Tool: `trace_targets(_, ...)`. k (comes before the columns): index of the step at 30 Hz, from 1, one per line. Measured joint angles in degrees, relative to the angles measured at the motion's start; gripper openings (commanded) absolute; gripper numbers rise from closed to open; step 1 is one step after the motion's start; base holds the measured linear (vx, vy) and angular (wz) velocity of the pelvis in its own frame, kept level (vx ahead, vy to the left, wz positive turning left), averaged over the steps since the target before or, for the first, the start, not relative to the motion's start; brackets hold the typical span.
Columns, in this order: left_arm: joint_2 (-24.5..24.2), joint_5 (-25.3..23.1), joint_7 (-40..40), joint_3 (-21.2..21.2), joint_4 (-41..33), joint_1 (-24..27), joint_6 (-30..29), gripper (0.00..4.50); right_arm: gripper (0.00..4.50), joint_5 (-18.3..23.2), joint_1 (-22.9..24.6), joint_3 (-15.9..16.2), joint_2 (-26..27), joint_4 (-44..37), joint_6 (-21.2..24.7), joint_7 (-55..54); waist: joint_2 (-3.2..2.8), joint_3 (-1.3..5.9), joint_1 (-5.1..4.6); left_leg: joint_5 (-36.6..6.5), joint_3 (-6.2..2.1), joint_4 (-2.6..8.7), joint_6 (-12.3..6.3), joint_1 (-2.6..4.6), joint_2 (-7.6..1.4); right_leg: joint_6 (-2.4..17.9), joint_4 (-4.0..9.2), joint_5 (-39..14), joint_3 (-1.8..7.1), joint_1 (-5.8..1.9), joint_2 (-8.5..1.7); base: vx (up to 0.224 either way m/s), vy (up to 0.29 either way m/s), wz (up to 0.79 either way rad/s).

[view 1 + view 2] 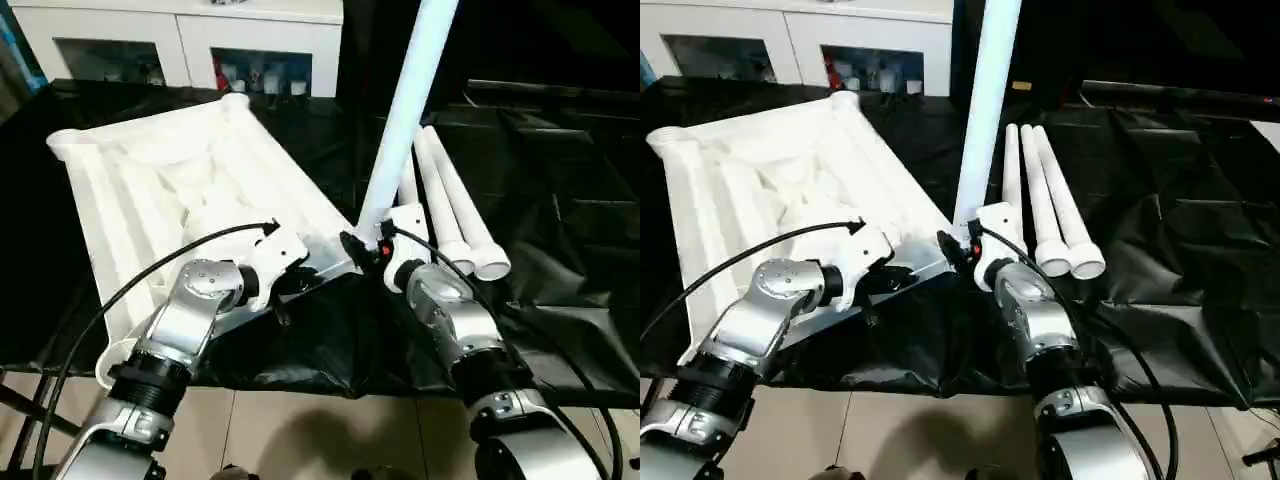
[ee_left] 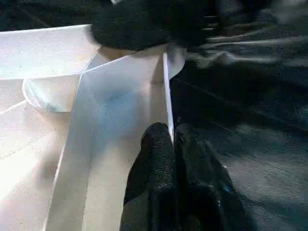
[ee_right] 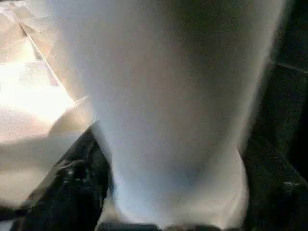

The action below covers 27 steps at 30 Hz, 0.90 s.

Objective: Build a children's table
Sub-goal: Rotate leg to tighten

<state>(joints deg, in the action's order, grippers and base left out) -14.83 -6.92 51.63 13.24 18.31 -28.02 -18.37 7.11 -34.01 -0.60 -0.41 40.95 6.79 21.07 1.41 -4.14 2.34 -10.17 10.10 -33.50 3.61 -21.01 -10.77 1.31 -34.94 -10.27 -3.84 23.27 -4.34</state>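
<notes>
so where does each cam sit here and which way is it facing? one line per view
Left eye: on the head, looking forward and down at the upside-down tabletop, upright leg, both forearms.
Right eye: same head, a little to the side, same scene; three spare legs on black sheeting.
Left wrist: along the left gripper, shut on the tabletop's rim.
Right wrist: against the upright leg at its corner socket, right gripper beside it.
Shared: the wrist views show the tabletop corner seen by both eyes.

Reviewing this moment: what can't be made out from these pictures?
- Standing leg: top cut off by head views' upper edge.
- Its seat in the tabletop corner socket: hidden behind the right gripper.
- Right gripper's fingers: blurred beside the leg in its wrist view.
- Cabinet contents: too small.
</notes>
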Motion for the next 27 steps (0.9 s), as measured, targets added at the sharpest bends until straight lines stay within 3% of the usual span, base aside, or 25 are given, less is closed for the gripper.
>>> trace_targets(7, 0.0, 0.0, 0.0, 0.0, 0.0, 0.0, 0.0, 0.0, 3.52, 0.0, 0.0, 0.0, 0.0, 0.1, -0.1, 0.1, -0.02, -0.01, -0.01, 0.0, 0.0, 0.0, 0.0, 0.0, 0.0, 0.0, 0.0, 0.0, 0.0, 0.0, 0.0, 0.0, 0.0, 0.0)
trace_targets(11, -3.0, 2.3, 7.2, 0.5, 2.1, -0.2, 5.2, 0.0, 3.52, 0.0, 3.7, 5.2, -8.5, -5.4, 0.0, 16.8, -0.21, -0.11, 1.0, 0.0, 0.01, 0.01, -0.02, -0.13, 0.01, 0.0, 0.09, 0.0, -0.02, 0.0, -0.01, 0.0, 0.0, 0.0)
trace_targets(15, -4.6, 3.4, 12.3, 0.6, 3.4, -0.4, 7.6, 0.0, 3.52, 0.0, 5.6, 8.1, -13.3, -8.9, 0.0, 26.7, -0.29, -0.12, 1.43, 0.0, 0.02, -0.04, -0.03, -0.12, 0.0, 0.0, 0.04, 0.0, -0.02, -0.02, -0.02, 0.0, 0.0, 0.0)
trace_targets(27, -6.8, 5.0, 19.7, 2.4, 7.8, -2.3, 12.6, 0.0, 3.37, 0.0, 7.5, 11.8, -20.8, -14.0, 0.4, 40.8, -0.3, -0.12, 2.71, 0.0, 0.06, -0.08, -0.02, -0.07, -0.05, 0.0, -0.03, 0.0, -0.02, -0.08, -0.03, 0.0, 0.0, 0.0)
